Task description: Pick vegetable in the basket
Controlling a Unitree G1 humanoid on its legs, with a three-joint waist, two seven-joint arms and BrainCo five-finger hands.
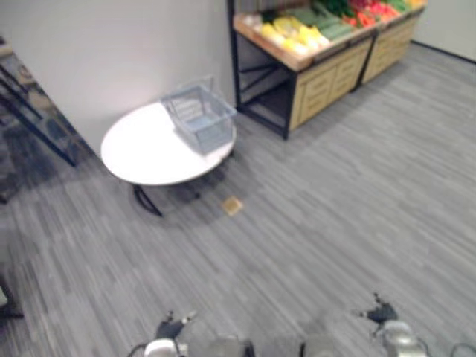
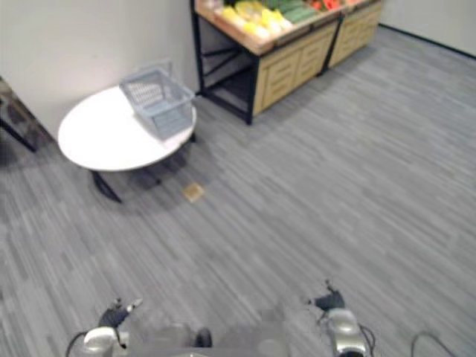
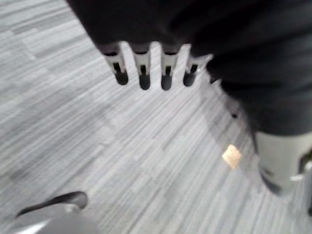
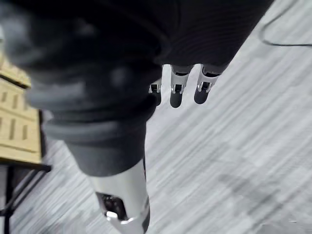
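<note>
1. Hanging straight-fingered, your left hand (image 3: pixel 144 68) and right hand (image 4: pixel 178 90) hold nothing.
2. Vegetables (image 1: pixel 312 26) lie on the stand (image 1: pixel 327 71), top of frame; basket (image 1: pixel 199 117) on the table (image 1: pixel 141 152), upper left.
3. Expect light, bruisable produce; grasp mid-body gently.

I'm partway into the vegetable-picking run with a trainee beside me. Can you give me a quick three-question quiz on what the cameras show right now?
1. True or false: the pale grey mesh basket stands on the round white table.
2. Multiple choice: where do the yellow, green and red vegetables lie?
A. in the basket
B. on top of the wooden display stand
C. on the table
3. Fill the gap: the left hand and the right hand hang over the floor with straight fingers, each holding ____.

Key: 1 true; 2 B; 3 nothing.
</note>
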